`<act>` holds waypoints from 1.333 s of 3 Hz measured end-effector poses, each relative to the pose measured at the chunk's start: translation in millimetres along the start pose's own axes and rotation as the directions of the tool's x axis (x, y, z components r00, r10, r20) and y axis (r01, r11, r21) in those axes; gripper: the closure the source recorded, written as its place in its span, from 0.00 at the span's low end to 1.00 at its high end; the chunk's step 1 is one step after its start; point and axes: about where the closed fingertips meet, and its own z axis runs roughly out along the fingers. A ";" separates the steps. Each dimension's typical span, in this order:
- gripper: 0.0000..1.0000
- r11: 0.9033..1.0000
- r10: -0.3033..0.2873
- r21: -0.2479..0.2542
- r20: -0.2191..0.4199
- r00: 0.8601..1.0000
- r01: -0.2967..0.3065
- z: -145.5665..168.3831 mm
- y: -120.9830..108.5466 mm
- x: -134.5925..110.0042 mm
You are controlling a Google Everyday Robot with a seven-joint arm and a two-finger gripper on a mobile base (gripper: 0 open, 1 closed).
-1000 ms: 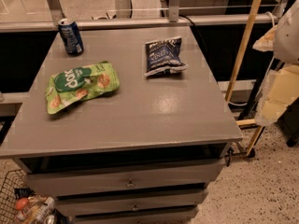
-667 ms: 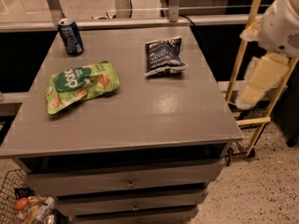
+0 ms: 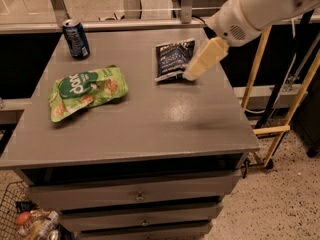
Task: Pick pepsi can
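The pepsi can (image 3: 76,38) is small, blue with a silver top, and stands upright at the far left corner of the grey table (image 3: 150,129). My gripper (image 3: 192,73) reaches in from the upper right on a white arm. Its cream tip hangs above the right edge of the dark blue chip bag (image 3: 172,58), far to the right of the can. Nothing is held in it.
A green snack bag (image 3: 86,90) lies on the left half of the table, in front of the can. Drawers sit under the tabletop. A wire basket (image 3: 25,219) with items stands on the floor at lower left. A yellow-framed stand (image 3: 280,99) is at the right.
The arm has swung in from the right edge of the view to over the table, and the gripper now hangs by the dark blue chip bag. The can and bags have not moved.
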 end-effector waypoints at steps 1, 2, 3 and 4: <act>0.00 0.999 0.018 0.044 0.039 0.999 -0.019 8.3 -15.3 -5.6; 0.00 0.999 0.016 0.043 0.038 0.999 -0.018 7.7 -14.6 -5.9; 0.00 1.000 0.007 0.025 0.070 0.998 -0.009 43.6 -25.5 -28.5; 0.00 0.999 -0.034 -0.008 0.136 0.990 0.036 99.9 -37.3 -78.2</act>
